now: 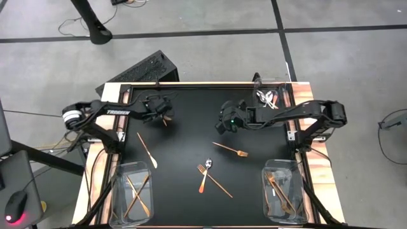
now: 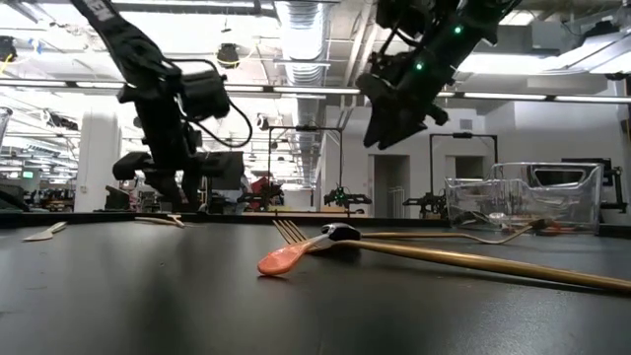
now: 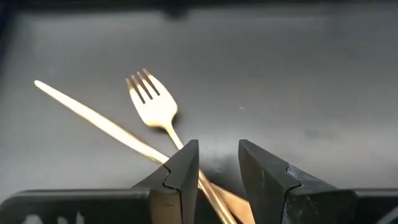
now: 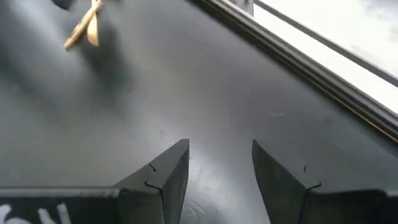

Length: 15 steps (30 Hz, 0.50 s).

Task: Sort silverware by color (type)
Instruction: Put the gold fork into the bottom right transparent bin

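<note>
A gold fork [image 3: 152,107] and a thin gold stick [image 3: 93,117] lie crossed on the black table near its far left; in the high view the pair [image 1: 167,118] sits right by my left gripper [image 1: 161,112]. My left gripper [image 3: 219,146] is open and low over them, and the fork's handle [image 3: 214,198] runs back between its fingers. My right gripper [image 1: 224,122] is open and raised above the table's middle [image 2: 394,118], over bare table [image 4: 221,146]. Mid-table lie a gold knife [image 1: 147,150], two gold forks and an orange-handled spoon [image 1: 208,164]. My left gripper comes from above with its fingers either side of the gold fork's handle [image 3: 214,198], near the fork's head. One finger [image 3: 183,174] overlaps the handle in the wrist view. Whether it touches the fork I cannot tell. Fork and stick lie flat on the table.
A clear bin at the near left [image 1: 121,191] holds gold pieces. Another at the near right [image 1: 299,191] holds orange-handled pieces, and one at the far right [image 1: 283,86] holds silver ones. A raised frame [image 4: 292,53] rims the table. Bare surface lies between the two grippers.
</note>
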Tool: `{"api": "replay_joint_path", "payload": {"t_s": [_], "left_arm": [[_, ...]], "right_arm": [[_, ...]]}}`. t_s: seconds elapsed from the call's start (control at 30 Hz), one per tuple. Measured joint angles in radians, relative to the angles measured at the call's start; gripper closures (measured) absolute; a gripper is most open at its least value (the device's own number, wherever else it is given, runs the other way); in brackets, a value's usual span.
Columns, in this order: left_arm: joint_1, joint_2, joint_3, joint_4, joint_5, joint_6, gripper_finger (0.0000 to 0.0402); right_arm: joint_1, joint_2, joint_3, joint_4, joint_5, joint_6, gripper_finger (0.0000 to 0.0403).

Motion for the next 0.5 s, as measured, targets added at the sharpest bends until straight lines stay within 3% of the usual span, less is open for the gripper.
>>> {"api": "replay_joint_path", "payload": {"t_s": [0.5], "left_arm": [[0.038, 0.138, 0.026, 0.013, -0.049, -0.239, 0.03]], "right_arm": [[0.083, -0.005, 0.002, 0.07, 0.005, 0.011, 0.0207]]}}
